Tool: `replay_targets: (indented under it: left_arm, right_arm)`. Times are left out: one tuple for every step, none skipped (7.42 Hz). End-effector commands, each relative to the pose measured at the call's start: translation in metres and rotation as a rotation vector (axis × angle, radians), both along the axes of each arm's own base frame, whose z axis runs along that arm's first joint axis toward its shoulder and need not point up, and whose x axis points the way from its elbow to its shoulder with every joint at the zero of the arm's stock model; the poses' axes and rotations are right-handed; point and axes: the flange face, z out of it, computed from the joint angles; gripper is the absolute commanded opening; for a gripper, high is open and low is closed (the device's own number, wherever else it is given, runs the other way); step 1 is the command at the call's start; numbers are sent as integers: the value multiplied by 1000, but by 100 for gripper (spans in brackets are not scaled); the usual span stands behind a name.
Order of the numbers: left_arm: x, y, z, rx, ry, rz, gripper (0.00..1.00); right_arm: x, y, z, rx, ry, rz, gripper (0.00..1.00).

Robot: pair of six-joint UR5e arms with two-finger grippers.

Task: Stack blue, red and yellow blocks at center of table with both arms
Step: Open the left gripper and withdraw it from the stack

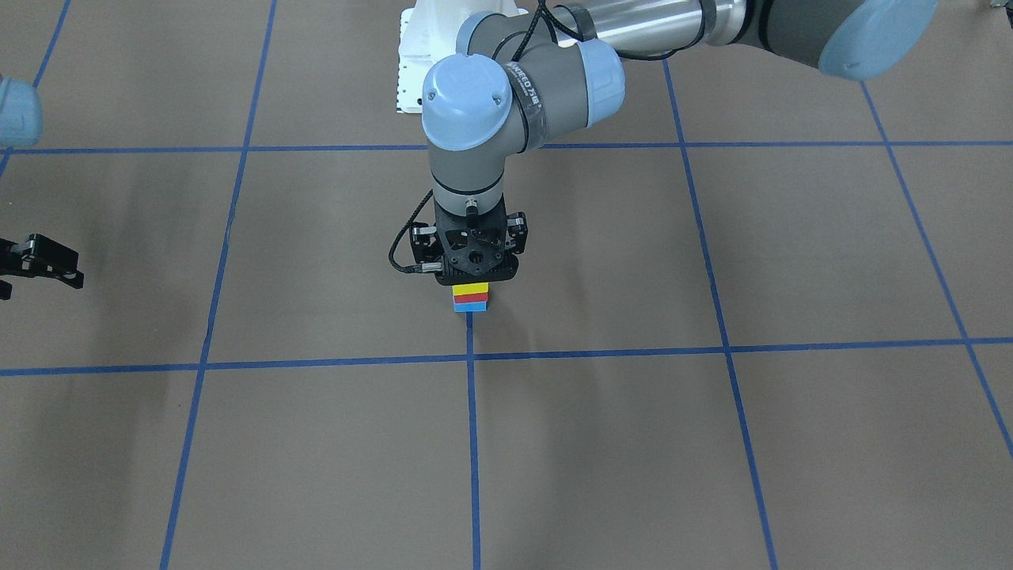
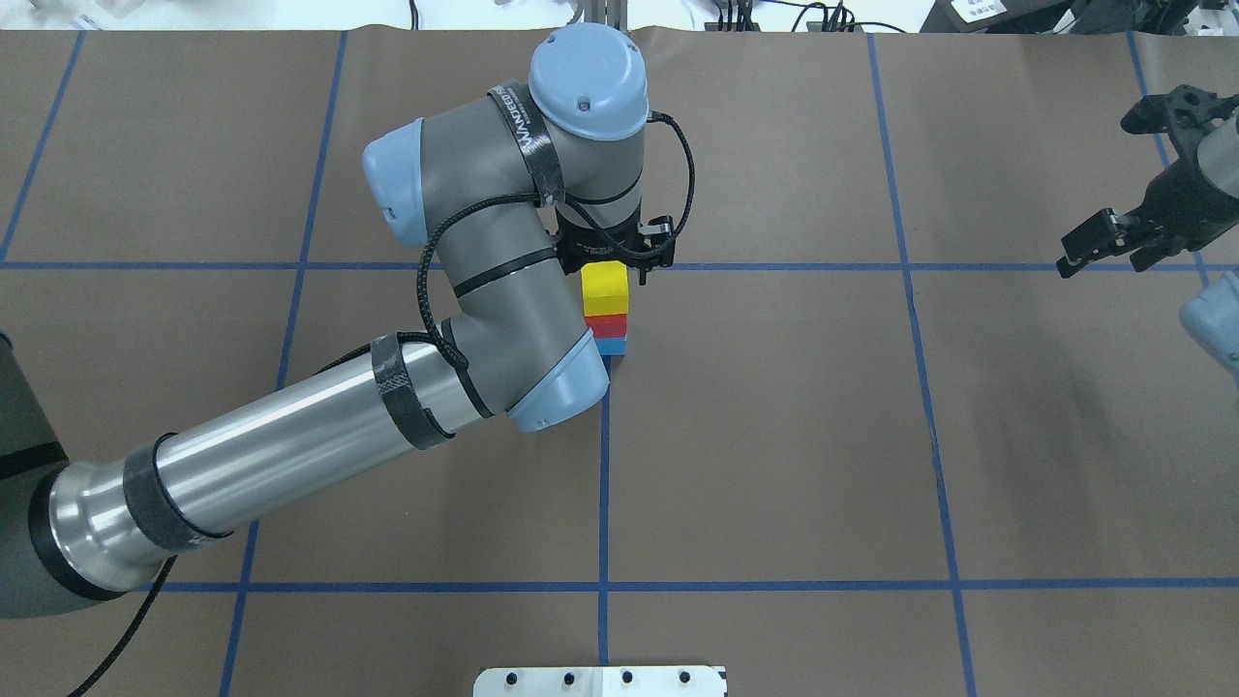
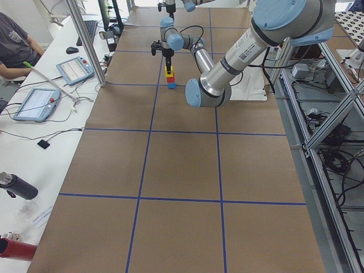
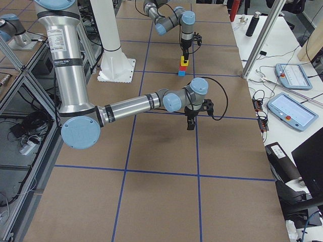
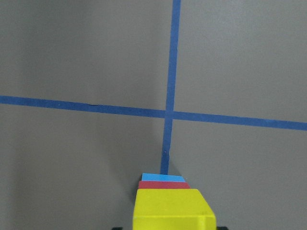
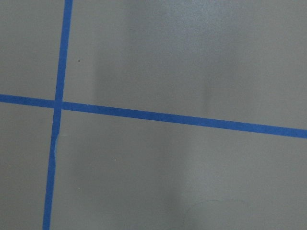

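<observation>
A stack stands at the table's middle, by a tape crossing: blue block point(image 1: 470, 306) at the bottom, red block point(image 1: 470, 298) on it, yellow block point(image 2: 605, 287) on top. My left gripper point(image 1: 472, 280) points straight down over the stack and is opening at the yellow block, which rests on the red one. In the left wrist view the yellow block point(image 5: 170, 210) fills the bottom middle, with red and blue edges behind it. My right gripper point(image 2: 1102, 261) is open and empty, far off to the right side of the table.
The brown table cover point(image 2: 774, 436) carries a grid of blue tape lines point(image 2: 603, 484). The white robot base point(image 1: 419, 55) is behind the stack. The left arm's elbow point(image 2: 542, 368) is well away from the stack. The right wrist view shows only cover and tape.
</observation>
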Motion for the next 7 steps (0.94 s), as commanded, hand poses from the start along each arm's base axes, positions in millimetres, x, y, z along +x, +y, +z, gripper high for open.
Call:
replay_targets:
  left_arm:
    - [-4,2,-5,6,9,1,99]
    - [-7,3,-8,11,15,-1,99]
    - [-13,5,-13,17,25,-3,99]
    - [-36,18,-1,28,40,-4,99]
    - [-88,42,28,42,47,-5,99]
    - [-144,65,62,144,41,58,99]
    - [-193,79,105,202,16,91,99]
  right_arm:
    - [0,0,0,0,0,0,100]
    - [0,0,0,-1,0,1,100]
    - [-1,-1,5,-9,4,1,100]
    - [0,-1,4,3,-1,1,100]
    - [0,-2,4,8,-3,3,100]
    - [0,-2,3,9,-3,3,100]
    - [0,-2,3,11,-4,3,100]
